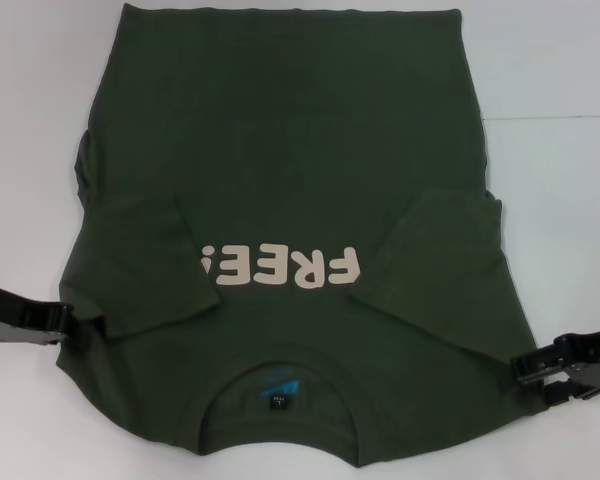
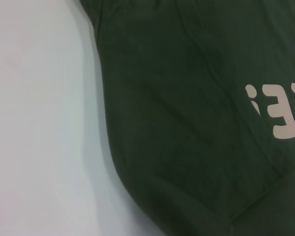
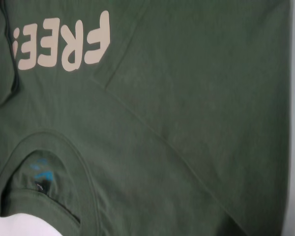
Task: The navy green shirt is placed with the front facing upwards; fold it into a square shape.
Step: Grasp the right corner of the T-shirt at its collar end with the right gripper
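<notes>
While the shirt [image 1: 280,180] lies flat and face up on the white worktop [image 1: 560,70], both sleeves are folded inward over the chest. Its collar [image 1: 280,375] is at the near edge and its hem at the far edge. Cream "FREE!" lettering [image 1: 280,267] sits between the two folded sleeves, upside down in the head view, and the left sleeve [image 1: 140,265] covers part of the exclamation mark's side. A small blue and black label [image 1: 280,392] shows inside the collar.

The left gripper [image 1: 75,325] is low at the shirt's left edge, near the shoulder, its black body reaching in from the picture's left side. Its tip touches the fabric there, but whether its fingers are apart or together cannot be told. The right gripper [image 1: 520,368] is at the shirt's right edge by the other shoulder, at the foot of the right sleeve [image 1: 440,270]; its fingers are open.

The left wrist view shows the shirt's curved side edge against the worktop and the tail of the lettering [image 2: 280,110]. The right wrist view shows the lettering [image 3: 64,44], the diagonal sleeve fold and the collar [image 3: 49,162] with the label [image 3: 42,172] within it.
</notes>
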Controlling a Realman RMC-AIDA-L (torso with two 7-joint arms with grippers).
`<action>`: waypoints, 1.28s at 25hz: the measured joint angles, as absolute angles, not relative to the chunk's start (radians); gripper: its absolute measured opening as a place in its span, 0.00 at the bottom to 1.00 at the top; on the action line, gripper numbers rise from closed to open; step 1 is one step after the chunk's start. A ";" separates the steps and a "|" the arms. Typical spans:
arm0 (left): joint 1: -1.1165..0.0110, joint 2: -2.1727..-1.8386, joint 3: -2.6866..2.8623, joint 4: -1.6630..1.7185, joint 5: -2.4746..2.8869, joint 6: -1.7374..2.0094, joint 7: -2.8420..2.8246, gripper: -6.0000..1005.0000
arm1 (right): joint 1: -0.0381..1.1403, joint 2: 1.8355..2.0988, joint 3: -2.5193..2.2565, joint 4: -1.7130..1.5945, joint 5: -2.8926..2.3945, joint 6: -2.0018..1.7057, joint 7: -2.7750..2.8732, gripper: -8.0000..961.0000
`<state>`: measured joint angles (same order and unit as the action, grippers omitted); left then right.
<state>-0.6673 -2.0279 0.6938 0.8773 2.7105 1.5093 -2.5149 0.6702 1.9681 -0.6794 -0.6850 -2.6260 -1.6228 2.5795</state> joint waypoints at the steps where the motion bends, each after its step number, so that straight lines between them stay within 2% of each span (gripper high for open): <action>1: -0.667 -2.028 0.692 0.877 2.711 1.509 -2.514 0.04 | 0.670 1.968 -0.678 -0.685 -2.626 -1.622 2.580 0.94; 7: -0.667 -2.028 0.688 0.877 2.711 1.509 -2.513 0.04 | 0.671 1.970 -0.680 -0.684 -2.622 -1.622 2.580 0.92; 18: -0.666 -2.027 0.687 0.878 2.701 1.511 -2.511 0.04 | 0.706 1.991 -0.681 -0.649 -2.620 -1.621 2.574 0.89; 32: -0.665 -2.025 0.687 0.880 2.700 1.512 -2.510 0.04 | 0.719 1.995 -0.704 -0.655 -2.627 -1.605 2.587 0.85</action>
<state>-0.6650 -2.0253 0.6873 0.8799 2.6997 1.5122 -2.5104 0.7191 1.9948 -0.7040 -0.6548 -2.6268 -1.6050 2.5873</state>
